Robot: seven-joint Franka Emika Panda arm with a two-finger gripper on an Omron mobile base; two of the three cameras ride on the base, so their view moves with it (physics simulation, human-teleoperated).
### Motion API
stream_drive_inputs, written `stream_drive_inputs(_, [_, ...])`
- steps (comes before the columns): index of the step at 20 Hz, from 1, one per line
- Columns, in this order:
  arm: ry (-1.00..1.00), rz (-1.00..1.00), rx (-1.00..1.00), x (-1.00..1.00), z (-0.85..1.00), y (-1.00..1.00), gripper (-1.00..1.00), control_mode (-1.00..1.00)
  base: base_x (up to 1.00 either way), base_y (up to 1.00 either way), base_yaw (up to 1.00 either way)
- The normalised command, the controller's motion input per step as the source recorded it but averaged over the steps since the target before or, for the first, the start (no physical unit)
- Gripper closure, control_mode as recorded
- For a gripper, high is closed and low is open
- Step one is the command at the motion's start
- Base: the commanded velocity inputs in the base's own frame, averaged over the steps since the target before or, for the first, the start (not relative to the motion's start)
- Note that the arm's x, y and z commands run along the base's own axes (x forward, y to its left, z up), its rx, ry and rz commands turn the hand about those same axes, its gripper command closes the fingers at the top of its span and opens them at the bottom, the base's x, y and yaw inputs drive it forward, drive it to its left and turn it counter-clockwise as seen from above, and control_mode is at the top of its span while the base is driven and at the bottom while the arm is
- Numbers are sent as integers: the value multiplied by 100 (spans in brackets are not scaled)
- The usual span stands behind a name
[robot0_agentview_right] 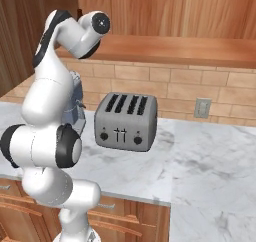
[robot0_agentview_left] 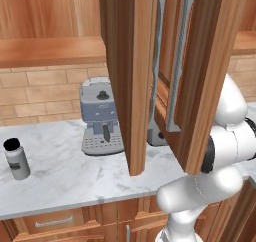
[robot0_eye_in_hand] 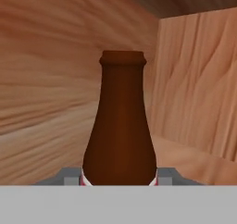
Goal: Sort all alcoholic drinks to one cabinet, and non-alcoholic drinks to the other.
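Note:
A dark brown beer bottle (robot0_eye_in_hand: pixel 119 126), an alcoholic drink, stands upright right in front of the hand camera, a strip of red label showing at its base. My gripper (robot0_eye_in_hand: pixel 119 177) is shut on its lower body, one grey fingertip (robot0_eye_in_hand: pixel 71 177) pressed against each side. Bottle and hand are inside a reddish-brown wooden cabinet (robot0_eye_in_hand: pixel 194 89), close to its back corner. From the left base view the cabinet's doors (robot0_agentview_left: pixel 125 76) hang open, and the arm (robot0_agentview_left: pixel 227 136) reaches up behind them. Any other alcoholic drinks are out of view.
A short grey black-capped bottle (robot0_agentview_left: pixel 16 158) stands at the left of the marble counter (robot0_agentview_left: pixel 65 181). A coffee machine (robot0_agentview_left: pixel 100 117) sits against the brick wall, and a silver toaster (robot0_agentview_right: pixel 125 122) to its right. The open doors hang over the counter's front.

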Motion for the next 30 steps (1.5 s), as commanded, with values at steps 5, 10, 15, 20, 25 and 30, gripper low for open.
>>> stream_drive_inputs(5, [-3,0,0,-7,3,0,-100,-100,0,0,0])
stream_drive_inputs(10, [-3,0,0,-20,15,0,-100,-100,0,0,0])
stream_drive_inputs(15, [-2,0,0,-48,22,-15,-100,-100,0,0,0])
stream_drive_inputs(20, [-1,-4,0,-94,27,-45,-100,-100,0,0,0])
stream_drive_inputs(25, [0,-10,0,-100,15,-38,-100,-100,0,0,0])
stream_drive_inputs(30, [0,-14,0,-100,0,-26,-100,-100,0,0,0])
